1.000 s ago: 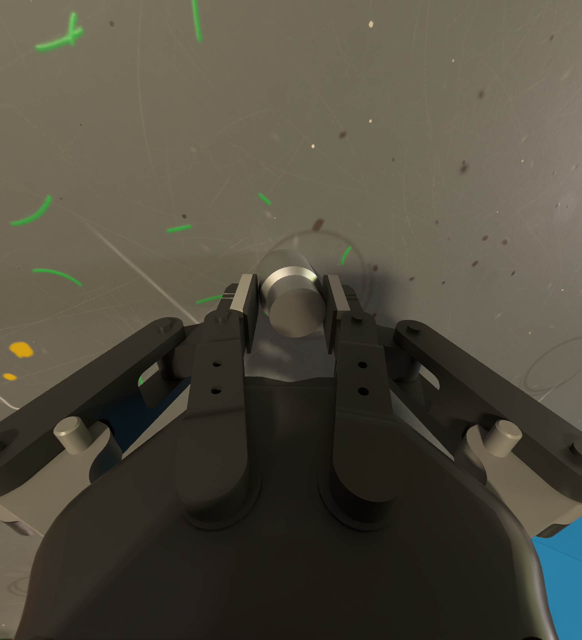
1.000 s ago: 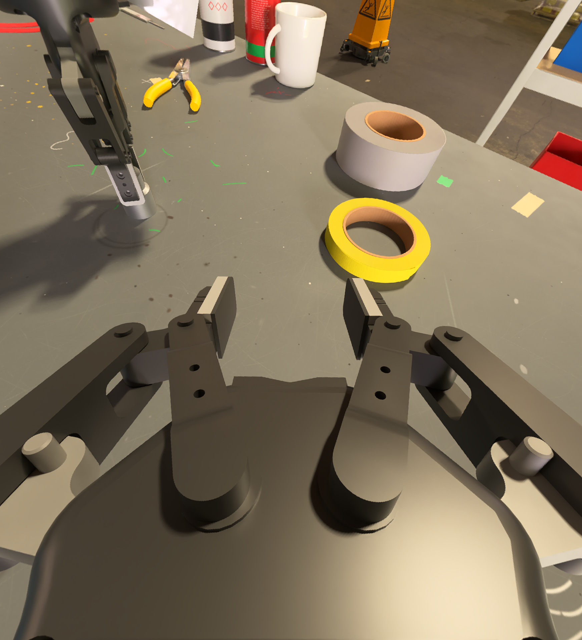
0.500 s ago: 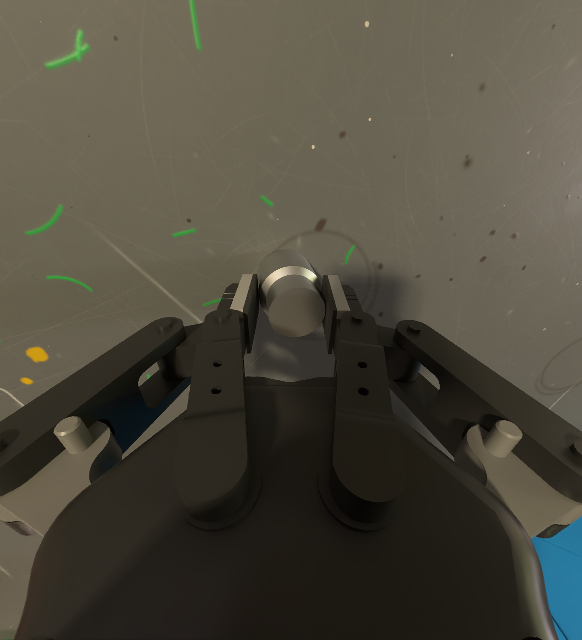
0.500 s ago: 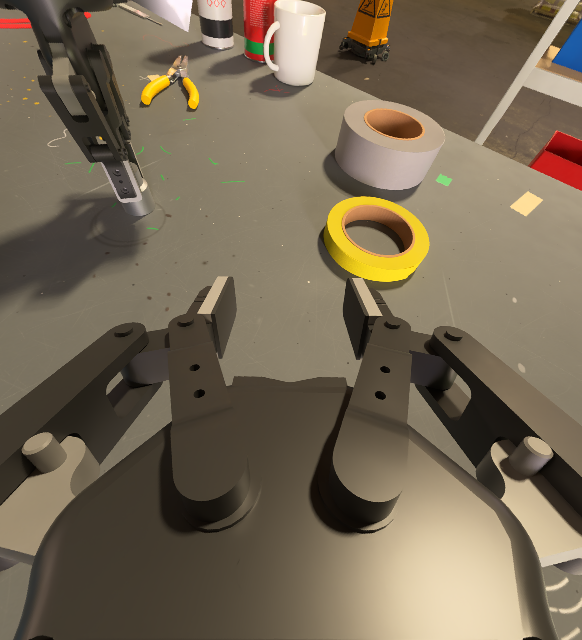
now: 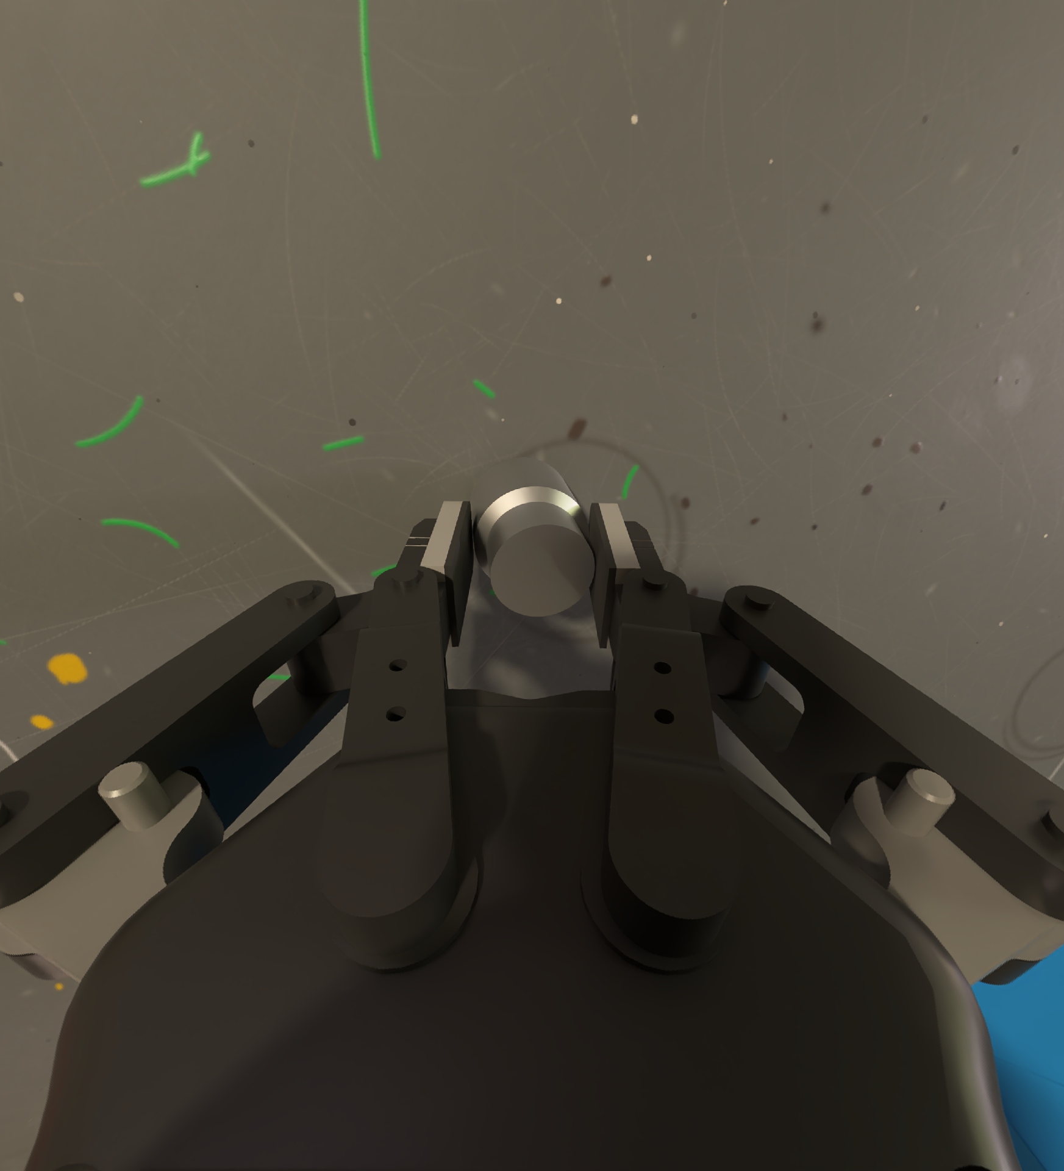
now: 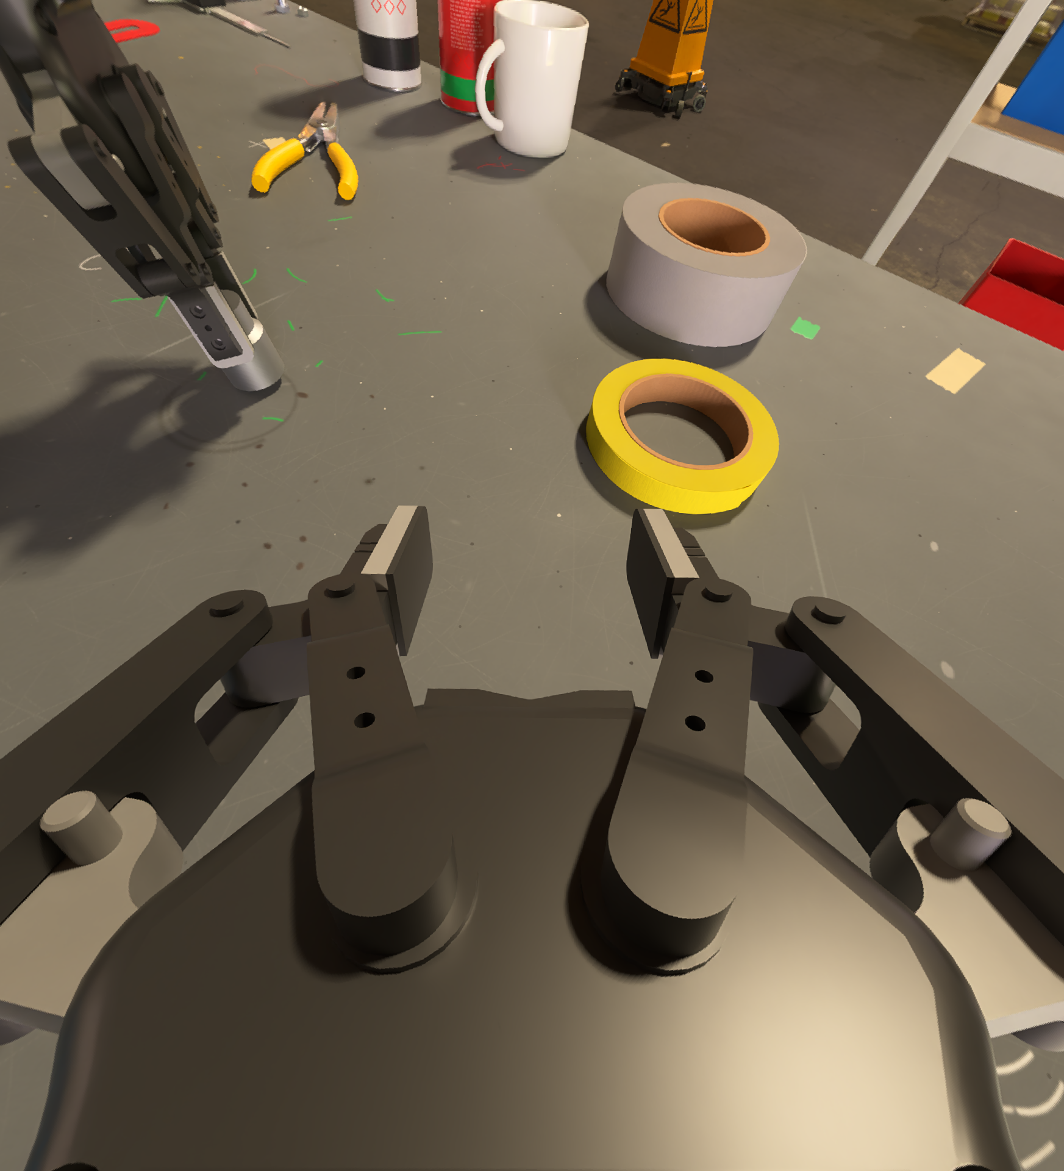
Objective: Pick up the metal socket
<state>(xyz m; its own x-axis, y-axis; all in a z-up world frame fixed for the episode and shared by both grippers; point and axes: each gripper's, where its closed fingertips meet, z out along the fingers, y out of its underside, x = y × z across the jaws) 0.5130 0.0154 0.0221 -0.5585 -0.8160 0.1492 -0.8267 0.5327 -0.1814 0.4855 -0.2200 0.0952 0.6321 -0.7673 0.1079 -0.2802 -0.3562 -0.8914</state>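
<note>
Currently, left pincer (image 5: 532,557) clamps the short silver cylindrical metal socket (image 5: 538,551) (tilted, lower end above the scratched grey worktop (image 5: 770,285)); right pincer (image 6: 529,570) hangs spread, holding nothing.

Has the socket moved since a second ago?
Yes: the metal socket, clamped in the left gripper, has risen slightly; the green table marks drew inward around it.

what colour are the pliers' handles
Yellow; the pliers show best in the right wrist view, lying on the table.
</note>
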